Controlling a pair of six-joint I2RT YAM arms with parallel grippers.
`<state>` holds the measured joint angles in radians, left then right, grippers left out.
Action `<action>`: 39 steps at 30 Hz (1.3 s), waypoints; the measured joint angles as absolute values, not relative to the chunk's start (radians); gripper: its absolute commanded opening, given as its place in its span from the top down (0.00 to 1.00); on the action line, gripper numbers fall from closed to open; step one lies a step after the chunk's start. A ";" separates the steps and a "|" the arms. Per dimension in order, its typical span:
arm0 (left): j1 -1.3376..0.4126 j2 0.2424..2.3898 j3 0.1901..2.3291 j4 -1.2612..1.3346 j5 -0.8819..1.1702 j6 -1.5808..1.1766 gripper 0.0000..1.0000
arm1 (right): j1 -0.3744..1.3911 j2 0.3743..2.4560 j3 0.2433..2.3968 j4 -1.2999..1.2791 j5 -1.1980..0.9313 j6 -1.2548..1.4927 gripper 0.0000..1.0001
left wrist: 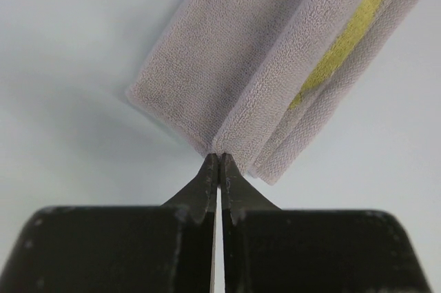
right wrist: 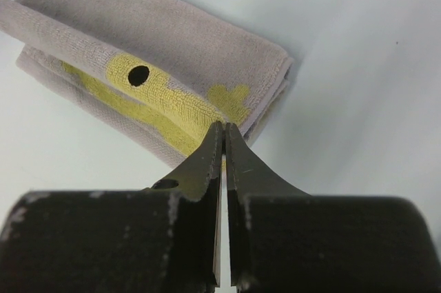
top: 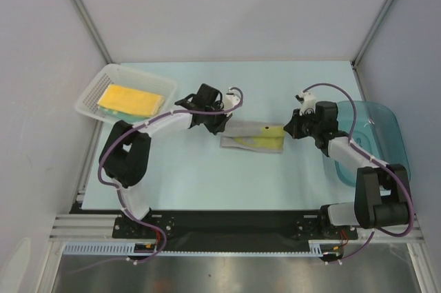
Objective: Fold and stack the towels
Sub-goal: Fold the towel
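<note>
One towel (top: 253, 136), pale grey with a yellow chick face and a black dot eye, lies folded into a narrow strip at the table's middle. My left gripper (top: 222, 127) is shut at the strip's left end. In the left wrist view its tips (left wrist: 219, 158) pinch the fold of the towel (left wrist: 227, 52). My right gripper (top: 286, 129) is shut at the right end, where its tips (right wrist: 224, 127) nip the yellow part of the towel (right wrist: 172, 38). A folded yellow towel (top: 131, 98) lies in the white mesh basket (top: 93, 89).
The white basket stands at the far left of the table. A blue translucent tub (top: 379, 127) sits at the right edge, behind my right arm. Grey walls enclose the table on three sides.
</note>
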<state>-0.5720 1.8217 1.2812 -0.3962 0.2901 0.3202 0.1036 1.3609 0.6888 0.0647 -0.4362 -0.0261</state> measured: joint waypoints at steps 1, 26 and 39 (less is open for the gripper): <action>-0.574 1.814 1.279 -0.393 0.290 0.317 1.00 | 0.104 1.357 0.683 0.064 -0.430 -0.024 1.00; -0.607 1.788 1.208 -0.375 0.265 0.266 1.00 | 0.115 1.330 0.626 0.010 -0.398 0.118 0.96; -0.622 1.788 1.196 -0.438 0.285 0.252 0.65 | 0.111 1.394 0.699 -0.170 -0.408 0.186 0.63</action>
<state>-0.6224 1.7878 1.1957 -0.4377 0.2848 0.2516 0.1112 1.3945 0.6994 -0.1703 -0.4076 0.1860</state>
